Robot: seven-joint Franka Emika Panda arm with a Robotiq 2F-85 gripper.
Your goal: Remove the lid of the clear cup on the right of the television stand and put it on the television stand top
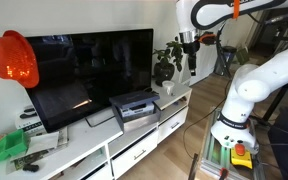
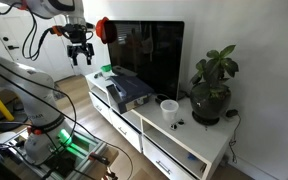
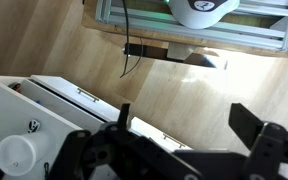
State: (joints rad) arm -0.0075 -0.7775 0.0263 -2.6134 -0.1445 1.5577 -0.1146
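The clear cup (image 2: 169, 108) stands upright on the television stand (image 2: 154, 135), between the black box and the potted plant (image 2: 212, 85). It also shows in an exterior view (image 1: 168, 88) and at the lower left of the wrist view (image 3: 14, 153). The gripper (image 2: 79, 55) hangs high in the air in front of the stand, far from the cup. It also shows in an exterior view (image 1: 189, 45). In the wrist view its fingers (image 3: 184, 120) are spread wide, with wooden floor and a white drawer front between them.
A black television (image 2: 149, 55) fills the middle of the stand. A black-and-grey box (image 2: 129, 90) lies in front of it. A red-orange object (image 1: 12, 58) and green items (image 1: 9, 147) are at the far end. A white robot base (image 1: 239, 110) stands on a metal frame.
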